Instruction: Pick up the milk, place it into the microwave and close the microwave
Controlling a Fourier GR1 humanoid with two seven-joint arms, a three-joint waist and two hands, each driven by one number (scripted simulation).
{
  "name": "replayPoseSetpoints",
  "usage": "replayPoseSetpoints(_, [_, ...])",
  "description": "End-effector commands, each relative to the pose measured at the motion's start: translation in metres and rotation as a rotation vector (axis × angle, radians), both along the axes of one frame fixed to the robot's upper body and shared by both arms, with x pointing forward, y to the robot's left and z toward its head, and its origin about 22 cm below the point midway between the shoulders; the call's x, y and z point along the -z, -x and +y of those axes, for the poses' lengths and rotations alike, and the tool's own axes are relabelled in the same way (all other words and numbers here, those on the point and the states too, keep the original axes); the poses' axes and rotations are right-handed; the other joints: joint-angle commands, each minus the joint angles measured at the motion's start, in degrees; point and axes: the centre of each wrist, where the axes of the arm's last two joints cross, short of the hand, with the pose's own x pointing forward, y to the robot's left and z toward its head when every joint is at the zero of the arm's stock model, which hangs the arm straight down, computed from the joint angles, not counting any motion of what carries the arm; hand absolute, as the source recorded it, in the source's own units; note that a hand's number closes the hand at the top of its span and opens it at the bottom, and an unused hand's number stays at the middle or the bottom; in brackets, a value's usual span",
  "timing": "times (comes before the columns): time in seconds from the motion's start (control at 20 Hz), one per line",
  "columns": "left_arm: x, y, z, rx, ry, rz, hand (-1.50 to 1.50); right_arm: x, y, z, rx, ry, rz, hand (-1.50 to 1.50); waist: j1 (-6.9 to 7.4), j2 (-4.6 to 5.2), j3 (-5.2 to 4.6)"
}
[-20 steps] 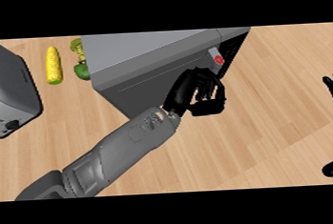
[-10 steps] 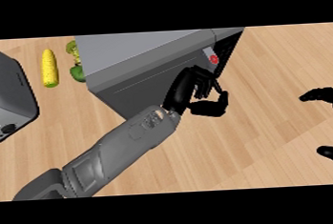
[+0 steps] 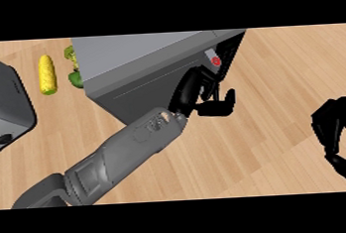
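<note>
Black left hand, fingers curled and holding nothing, is pressing at the grey microwave front; milk is showing nowhere, so the hand risks sliding off the door.

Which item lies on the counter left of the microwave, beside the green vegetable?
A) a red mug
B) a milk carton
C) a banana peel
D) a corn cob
D: a yellow corn cob lies on the wooden counter just left of the green vegetable at the microwave's left side.
</note>
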Motion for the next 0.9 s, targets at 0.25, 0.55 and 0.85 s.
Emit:
replayPoseSetpoints(0.25, [-0.026,0.001,-0.03,0.043,0.036,-0.056,1.5,-0.008,0.007,0.023,-0.167,-0.008,-0.022,1.5,-2.68,0.08,0.17])
replayPoseSetpoints(0.55, [-0.021,0.003,-0.028,0.017,0.046,-0.062,1.5,-0.015,0.012,0.032,-0.2,-0.009,-0.036,1.5,-3.17,0.23,0.17])
replayPoseSetpoints(0.85, [-0.023,0.004,-0.03,0.006,0.057,-0.076,1.5,-0.016,0.018,0.041,-0.226,-0.006,-0.036,1.5,-4.03,0.07,0.19])
